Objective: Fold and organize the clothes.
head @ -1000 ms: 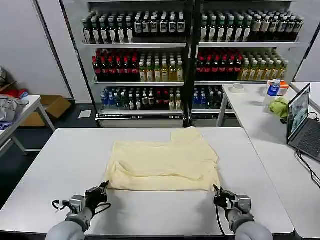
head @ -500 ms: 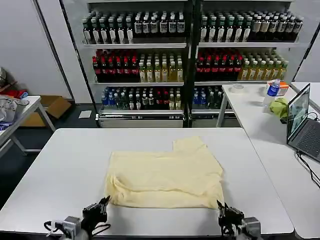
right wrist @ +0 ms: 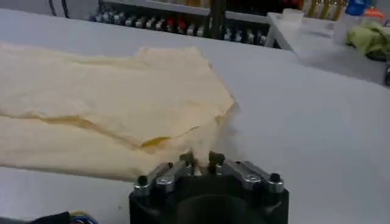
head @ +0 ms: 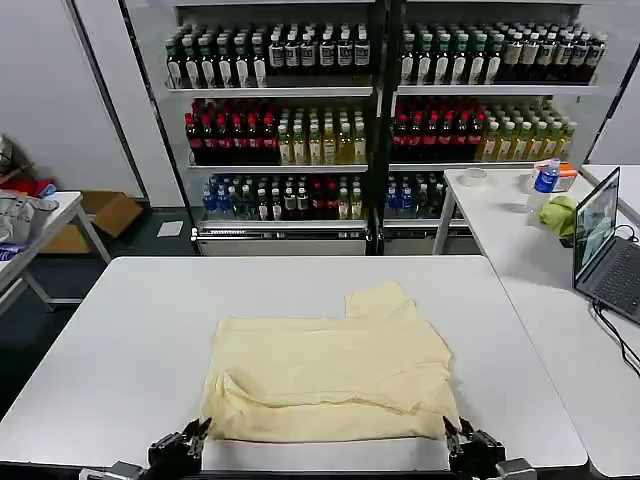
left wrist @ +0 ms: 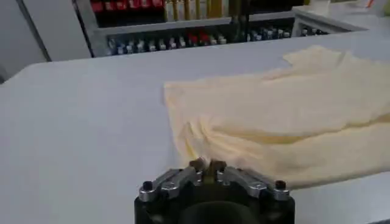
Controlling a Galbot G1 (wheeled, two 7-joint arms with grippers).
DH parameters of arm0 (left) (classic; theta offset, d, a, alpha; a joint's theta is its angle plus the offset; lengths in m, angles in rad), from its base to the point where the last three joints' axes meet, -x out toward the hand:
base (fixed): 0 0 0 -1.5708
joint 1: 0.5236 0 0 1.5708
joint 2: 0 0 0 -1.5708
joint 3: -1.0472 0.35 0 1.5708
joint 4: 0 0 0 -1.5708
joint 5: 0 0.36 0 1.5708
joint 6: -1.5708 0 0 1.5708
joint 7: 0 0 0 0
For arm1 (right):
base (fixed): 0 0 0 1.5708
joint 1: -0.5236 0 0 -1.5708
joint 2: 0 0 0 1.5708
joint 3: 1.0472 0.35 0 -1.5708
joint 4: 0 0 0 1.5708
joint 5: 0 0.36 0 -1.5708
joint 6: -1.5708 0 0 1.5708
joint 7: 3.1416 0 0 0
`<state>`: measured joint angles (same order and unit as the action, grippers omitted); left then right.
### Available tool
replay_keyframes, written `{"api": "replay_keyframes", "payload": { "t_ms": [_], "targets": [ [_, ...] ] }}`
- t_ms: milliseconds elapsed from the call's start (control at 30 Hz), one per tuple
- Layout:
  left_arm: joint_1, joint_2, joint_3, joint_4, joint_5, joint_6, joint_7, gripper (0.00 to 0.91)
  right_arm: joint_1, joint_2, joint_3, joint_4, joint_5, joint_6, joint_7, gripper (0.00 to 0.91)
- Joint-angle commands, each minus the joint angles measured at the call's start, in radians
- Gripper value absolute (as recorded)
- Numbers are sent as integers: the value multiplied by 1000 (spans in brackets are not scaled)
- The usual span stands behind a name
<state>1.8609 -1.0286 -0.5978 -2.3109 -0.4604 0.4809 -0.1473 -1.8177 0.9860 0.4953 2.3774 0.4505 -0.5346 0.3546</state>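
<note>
Behind the white bench (head: pixel 130 330) stand drink shelves (head: pixel 380 120); the T-shirt (head: pixel 330 375) lies half-folded at its near edge, left claw (left wrist: pixel 207 170) and right claw (right wrist: pixel 201 162) each open at a near corner, probably ready to lift and fold it away.

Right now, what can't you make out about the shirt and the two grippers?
- Shirt: neck label, hidden by the folds in the head view.
- Left gripper: head view's bottom edge cuts off the arm; in its wrist view, open fingertips cover the hem.
- Right gripper: likewise cut off; its fingertips hide the shirt corner.
- Bottles on the shelves: labels too small to read.
</note>
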Motion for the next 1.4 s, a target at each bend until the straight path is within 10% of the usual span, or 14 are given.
{"api": "replay_keyframes", "payload": {
  "t_ms": [33, 633, 1400],
  "targets": [
    [43, 11, -62, -39, -25, 8, -4, 907, 71, -29, 92, 83, 42, 8, 17, 907],
    [-538, 142, 78, 267, -250, 15, -152, 907, 1025, -17, -347, -527, 321, -45, 136, 907],
    [-1009, 63, 458, 663, -314, 76, -180, 907, 1338, 253, -512, -1111, 282, -45, 78, 907]
  ]
}}
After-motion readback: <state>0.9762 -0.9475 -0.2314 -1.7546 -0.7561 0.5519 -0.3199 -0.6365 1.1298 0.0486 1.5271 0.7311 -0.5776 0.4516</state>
